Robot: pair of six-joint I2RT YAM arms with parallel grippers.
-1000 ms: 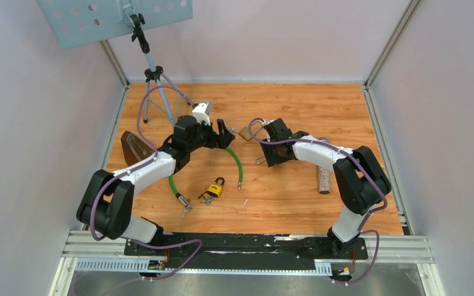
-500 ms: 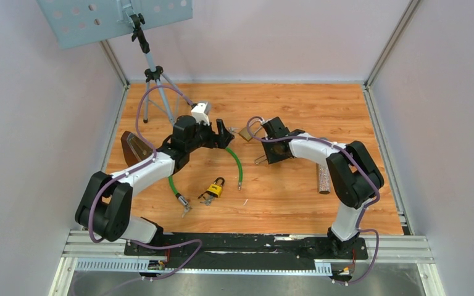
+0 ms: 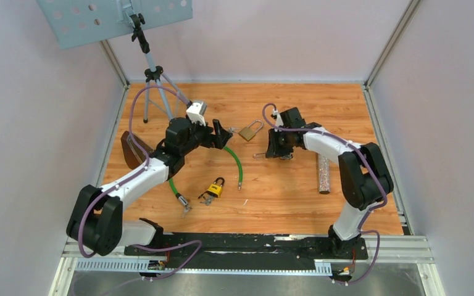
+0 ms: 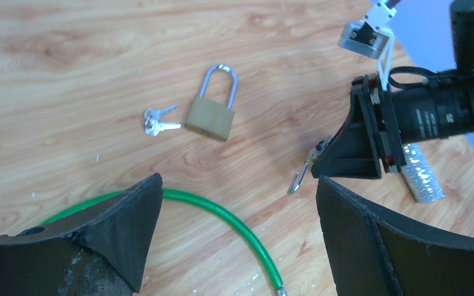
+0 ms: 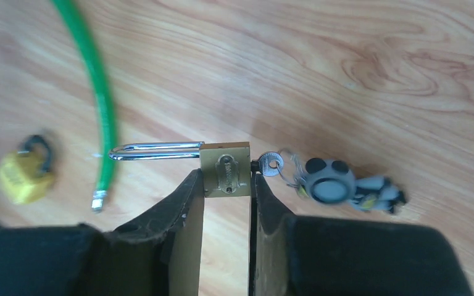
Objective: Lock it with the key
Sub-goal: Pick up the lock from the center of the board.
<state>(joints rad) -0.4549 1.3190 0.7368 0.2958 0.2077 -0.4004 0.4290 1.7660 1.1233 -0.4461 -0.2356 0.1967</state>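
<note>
Right wrist view: our right hand pinches the brass padlock, key already seated; our left hand hangs spread, empty. Turning the key remains, we judge.

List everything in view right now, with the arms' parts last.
held padlock: 1, brass, between the right fingers
key: 1, silver, at held padlock's base, grey charm attached
loose padlock: 1, brass, table's far centre
spare keys: small bunch, silver, beside loose padlock
yellow padlock: 1, yellow, near centre
near keys: bunch, silver, beside yellow padlock
cable: 1, green, curved between the arms
cylinder: 1, silvery, right of centre
tripod: 1, light grey, far left corner, carries a perforated board
brown object: 1, left edge, partly hidden
left fingers: 2, black, open above cable
right fingers: 2, black, shut on held padlock
</note>
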